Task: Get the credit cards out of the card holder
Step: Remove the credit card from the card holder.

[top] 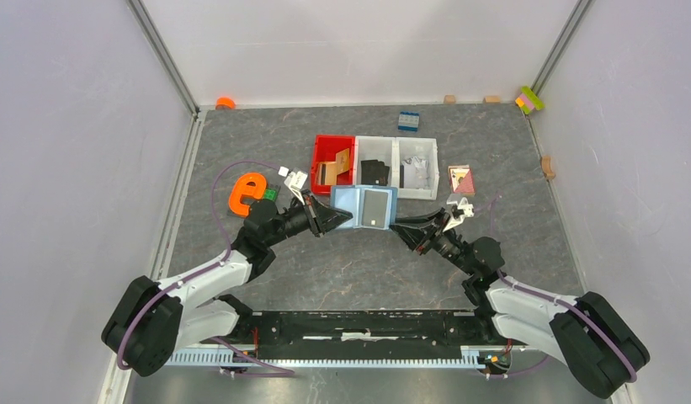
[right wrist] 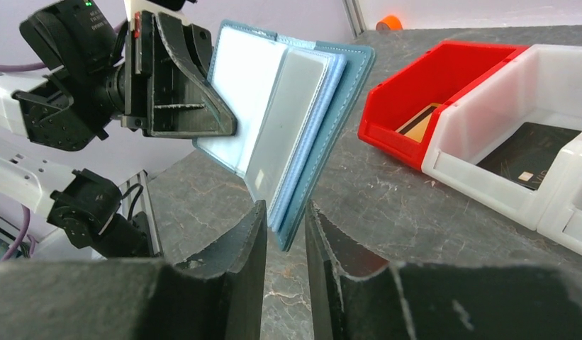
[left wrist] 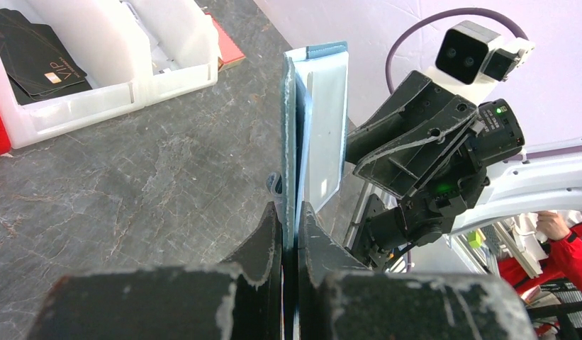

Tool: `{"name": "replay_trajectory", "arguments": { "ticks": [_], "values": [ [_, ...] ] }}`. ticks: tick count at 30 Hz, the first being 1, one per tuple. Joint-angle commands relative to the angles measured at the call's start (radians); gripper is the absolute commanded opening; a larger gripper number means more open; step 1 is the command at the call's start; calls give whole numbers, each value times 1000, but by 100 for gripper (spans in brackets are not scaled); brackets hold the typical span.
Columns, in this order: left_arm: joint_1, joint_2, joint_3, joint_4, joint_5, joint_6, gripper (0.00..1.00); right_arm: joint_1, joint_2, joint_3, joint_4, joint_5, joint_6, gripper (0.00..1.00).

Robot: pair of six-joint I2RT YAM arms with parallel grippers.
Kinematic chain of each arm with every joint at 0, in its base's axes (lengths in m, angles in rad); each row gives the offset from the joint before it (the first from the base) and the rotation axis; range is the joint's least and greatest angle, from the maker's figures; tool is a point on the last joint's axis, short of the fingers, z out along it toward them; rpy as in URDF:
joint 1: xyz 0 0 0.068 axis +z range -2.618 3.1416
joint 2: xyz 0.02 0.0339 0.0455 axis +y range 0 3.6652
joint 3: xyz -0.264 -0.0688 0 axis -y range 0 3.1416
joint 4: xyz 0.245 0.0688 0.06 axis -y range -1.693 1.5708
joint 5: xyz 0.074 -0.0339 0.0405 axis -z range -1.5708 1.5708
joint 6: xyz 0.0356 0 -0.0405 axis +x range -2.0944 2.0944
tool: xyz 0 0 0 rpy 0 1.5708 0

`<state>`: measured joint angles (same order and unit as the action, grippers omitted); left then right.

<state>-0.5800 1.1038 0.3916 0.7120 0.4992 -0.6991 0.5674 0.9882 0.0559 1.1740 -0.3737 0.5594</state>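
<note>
1. The left gripper point(top: 333, 220) is pinching the card holder point(top: 345, 207) by its left edge. Its two fingers point(left wrist: 270, 234) are pressed together on the blue leaf, which sticks straight out from between them, as the left wrist view shows.
2. The card holder hangs in the air between the two grippers, lifted off the table point(top: 241, 126). It is spread open, with its pale blue inside facing up in the top view.
3. A silvery-grey credit card point(top: 376, 208) sits in the right half of the holder, on the side nearer the right gripper point(top: 401, 225). In the right wrist view it lies flat against the inner pocket.
4. The right gripper straddles the holder's right edge. One finger point(right wrist: 256, 234) sits on the card side and the other on the outer cover, with only a narrow gap around the corner. I cannot tell whether they are actually pressing on it.
5. Beyond both grippers stands a row of bins. The red bin point(top: 323, 145) holds a tan-gold card point(top: 335, 168), and the middle white bin point(top: 374, 141) holds a black card point(top: 374, 172).
</note>
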Motion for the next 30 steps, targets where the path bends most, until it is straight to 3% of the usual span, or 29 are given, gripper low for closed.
{"name": "replay_trajectory", "arguments": {
  "ticks": [1,5,10,14,25,28,30],
  "values": [
    [-4,-3,16,51,15,-14,2,2,25,27,56,-39,8,33],
    [-4,6,18,61,25,-19,2,2,39,33,49,-44,11,36],
    [-4,16,20,67,33,-23,2,1,40,39,44,-46,12,29],
    [-4,22,21,80,45,-26,2,2,44,42,37,-46,12,30],
    [-6,15,8,121,59,-39,2,-1,47,53,-62,49,6,73],
    [-5,17,7,122,61,-39,2,-5,21,38,-62,65,4,75],
    [-6,19,7,124,62,-39,2,-4,19,37,-47,54,8,71]
  ]
}}
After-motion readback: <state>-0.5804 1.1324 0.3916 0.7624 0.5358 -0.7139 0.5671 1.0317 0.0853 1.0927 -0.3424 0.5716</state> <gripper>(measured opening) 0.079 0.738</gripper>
